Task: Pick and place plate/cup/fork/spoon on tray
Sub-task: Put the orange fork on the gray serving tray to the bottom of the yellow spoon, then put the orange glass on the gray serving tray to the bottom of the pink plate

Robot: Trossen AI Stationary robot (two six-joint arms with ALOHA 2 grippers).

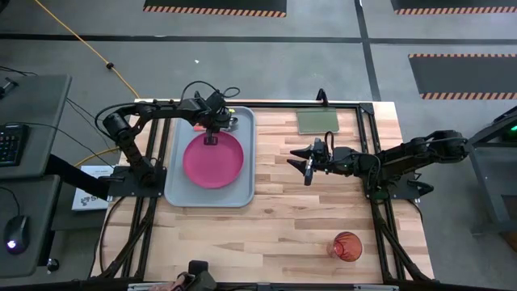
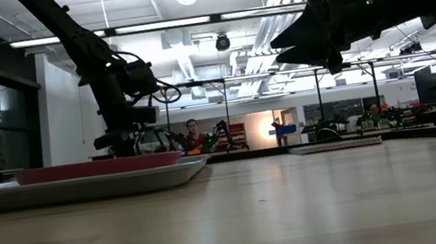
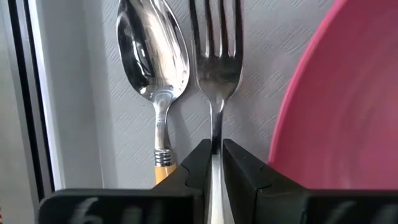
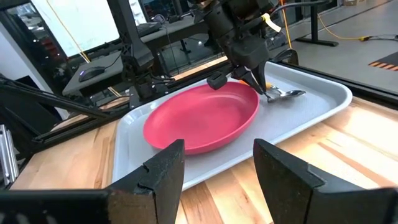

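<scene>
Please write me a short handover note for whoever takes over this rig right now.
Left tool: over the tray's far end, shut on the fork, whose tines lie on the tray floor beside the spoon.
Right tool: open, empty, hanging above bare table right of the tray.
Things: the plate is in the tray; spoon and fork lie side by side between the plate and the tray's far rim. The cup stands on the table near the front right corner, outside the tray.
Done: plate and spoon placed; fork down but not released.
Left: release the fork, then move the cup onto the tray.
</scene>
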